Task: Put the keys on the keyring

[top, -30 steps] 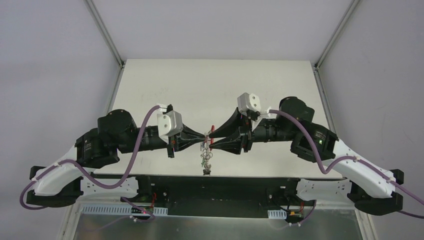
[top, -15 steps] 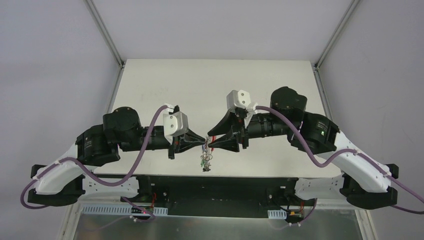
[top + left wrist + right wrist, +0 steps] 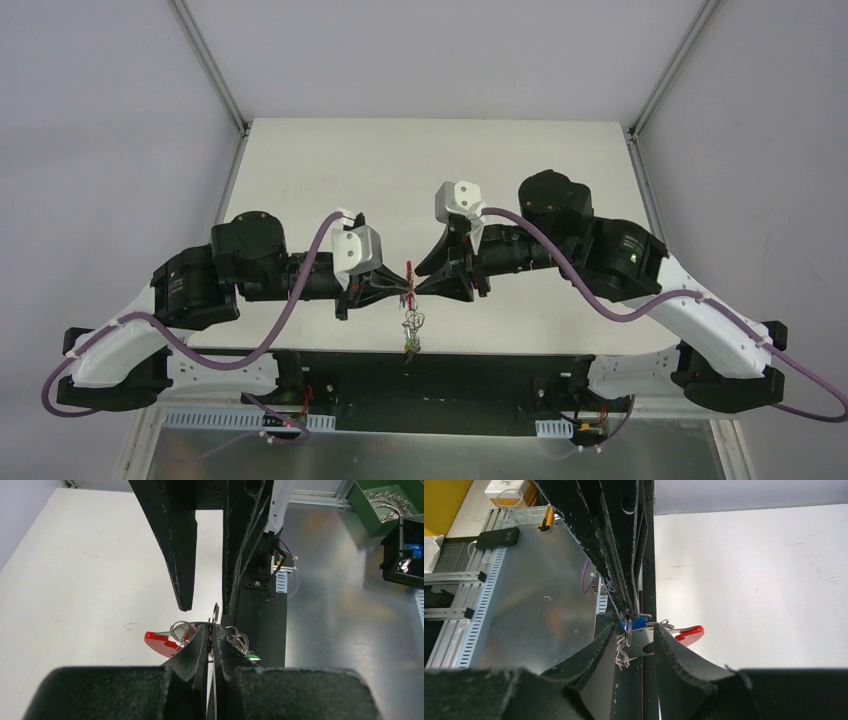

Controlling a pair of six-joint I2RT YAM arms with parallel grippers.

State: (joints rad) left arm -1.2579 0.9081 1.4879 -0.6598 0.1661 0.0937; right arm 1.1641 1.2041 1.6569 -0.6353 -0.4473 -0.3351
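Keyring (image 3: pixel 410 318) position: suspended in mid-air at lower centre of the overhead view, between the two gripper tips and over the near edge of the white table (image 3: pixel 330 170). Its red clip (image 3: pixel 159 643) shows at the top of the bunch in that view. A short chain of silver rings (image 3: pixel 622 658) hangs below the tips.

Left gripper (image 3: pixel 401 292): enters from the left of the overhead view. In its wrist view the two black fingers (image 3: pixel 196 647) are pressed together at lower centre, with a thin silver ring of the keyring pinched edge-on between them. The red clip protrudes to the left of the fingers. Further rings and a small green piece (image 3: pixel 252 656) show to the right.

Right gripper (image 3: pixel 421 289): enters from the right, tip to tip with the left one. Its jaws stand apart. In its wrist view the bunch sits in the gap between the fingertips. A key with a bright blue head (image 3: pixel 634 624) lies at the top of that gap, just beside the tips of the opposing gripper, and the red clip sticks out to the right. Whether either right finger touches the key or the rings cannot be determined.

Background, left wrist view, upper right: a green bin (image 3: pixel 361 502) containing metal rings. Just below it is a black box (image 3: pixel 392 560) with something blue inside.
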